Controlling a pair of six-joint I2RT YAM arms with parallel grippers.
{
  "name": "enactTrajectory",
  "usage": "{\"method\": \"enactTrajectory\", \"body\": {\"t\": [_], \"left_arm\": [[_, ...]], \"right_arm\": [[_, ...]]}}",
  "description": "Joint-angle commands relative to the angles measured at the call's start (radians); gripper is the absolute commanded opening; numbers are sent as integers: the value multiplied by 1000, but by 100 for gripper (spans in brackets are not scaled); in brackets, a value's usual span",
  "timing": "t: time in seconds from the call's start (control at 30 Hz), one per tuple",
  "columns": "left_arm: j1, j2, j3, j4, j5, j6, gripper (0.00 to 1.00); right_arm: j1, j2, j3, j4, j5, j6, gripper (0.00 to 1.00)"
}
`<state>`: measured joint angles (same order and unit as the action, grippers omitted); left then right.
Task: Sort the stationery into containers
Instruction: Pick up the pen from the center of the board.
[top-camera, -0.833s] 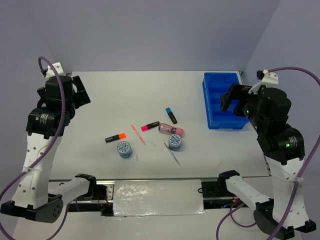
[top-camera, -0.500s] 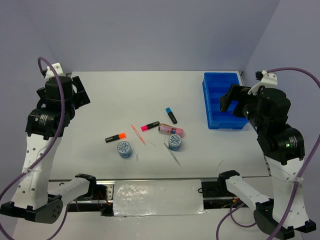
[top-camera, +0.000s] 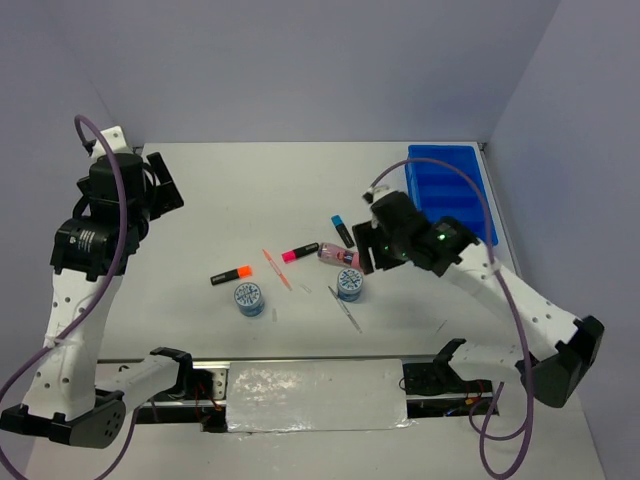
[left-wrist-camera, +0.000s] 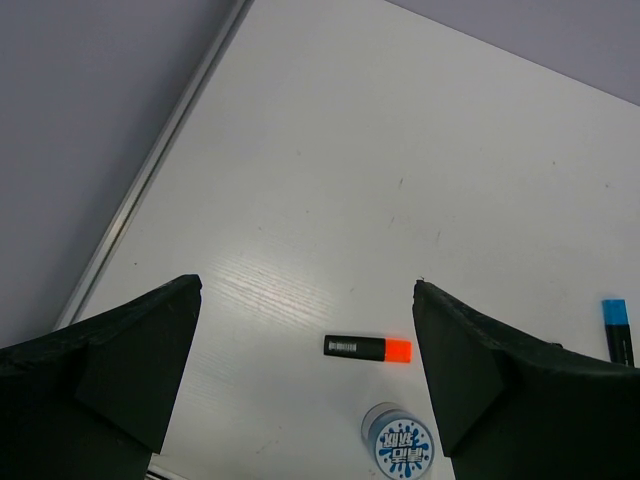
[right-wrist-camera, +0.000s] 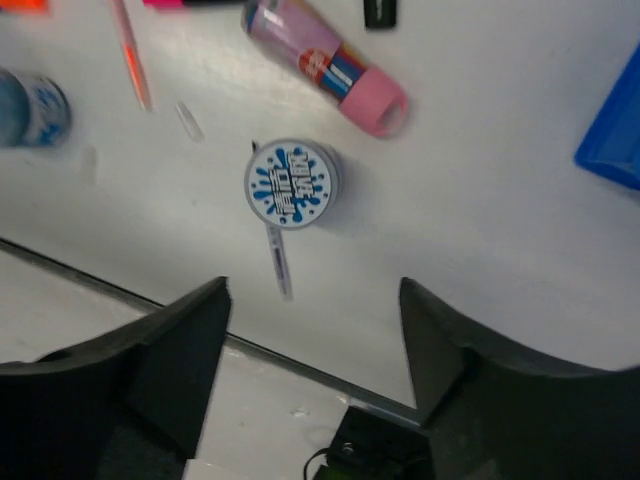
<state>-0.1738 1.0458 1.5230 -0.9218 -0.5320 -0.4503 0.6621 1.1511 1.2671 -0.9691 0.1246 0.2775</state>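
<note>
The stationery lies mid-table: an orange-capped highlighter, a pink-capped one, a blue-capped one, a pink patterned tube, two blue-white discs, an orange pen and a thin pen. My right gripper hovers open over the right disc and the tube, holding nothing. My left gripper hangs open and empty high at the far left, looking down on the orange highlighter. The blue tray stands at the back right.
The right arm stretches across the tray's near left corner and hides part of it. A small clear cap lies left of the right disc. The table's front edge and a metal rail run just below the thin pen.
My right arm has swung from beside the blue tray out to the middle of the table, above the right disc and pink tube. The left arm has barely moved.
</note>
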Motion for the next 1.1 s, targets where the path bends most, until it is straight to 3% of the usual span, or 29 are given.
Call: {"method": "enactTrajectory", "body": {"t": [0.0,0.2,0.33,0.63,1.07], "left_arm": [[-4,11,-1,1,29,2,99],[-4,17,-17,-9,81,5,99],[-3,13,-32,-2,115,7,99],[-3,13,-61,20,171,27,99],[-3,28,-57,21,216,39,99]], "right_arm": [[133,2,-90,121,47,83,70],[335,3,-279,263,194,212,53],[401,-28,-449,461,234,262,51],[404,-28,-682,725,244,190,50],[406,150,-726,897,208,151,49]]}}
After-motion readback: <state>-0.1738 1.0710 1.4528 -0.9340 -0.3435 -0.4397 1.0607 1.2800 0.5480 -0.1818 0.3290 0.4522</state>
